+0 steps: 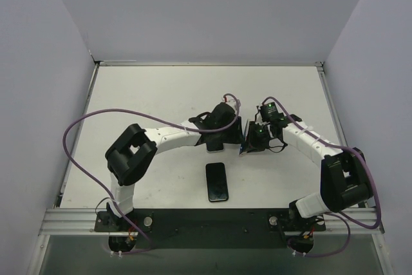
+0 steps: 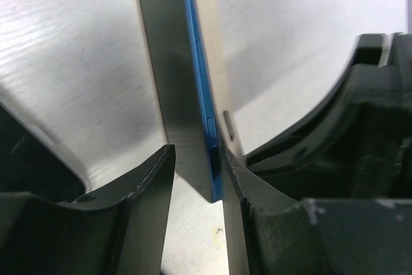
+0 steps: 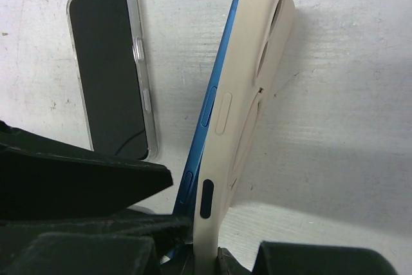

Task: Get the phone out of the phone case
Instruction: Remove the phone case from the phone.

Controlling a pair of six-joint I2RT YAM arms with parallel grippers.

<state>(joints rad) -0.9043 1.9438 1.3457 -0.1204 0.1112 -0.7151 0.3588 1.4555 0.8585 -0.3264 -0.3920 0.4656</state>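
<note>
The left hand (image 2: 198, 175) is closing on the phone (image 2: 175, 94). One of its dark fingers (image 2: 149, 191) is on the black screen side and the other on the side of the beige phone case (image 2: 207, 37), with phone and case not yet pinched together, edge-on to the left wrist camera. The phone's blue side rail, with a slim button, runs bare between the screen and the case's rim. The right hand (image 3: 215, 223) meets the same pair from the other end. The lower end of the case drops between its two dark fingers, and one fingertip lies just beside the blue rail. This hand is clamped on the case. The right wrist view shows the case's moulded button covers and a dark oval slot, with the blue rail exposed along the case's rim. The phone sits at least partly in the case, held over the white surface (image 1: 148, 94) near its middle, between the two hands, which face each other closely in the top view. Nearer the arm bases, a second phone (image 3: 112, 69) in a clear cover lies flat, screen up, apart from both hands.
</note>
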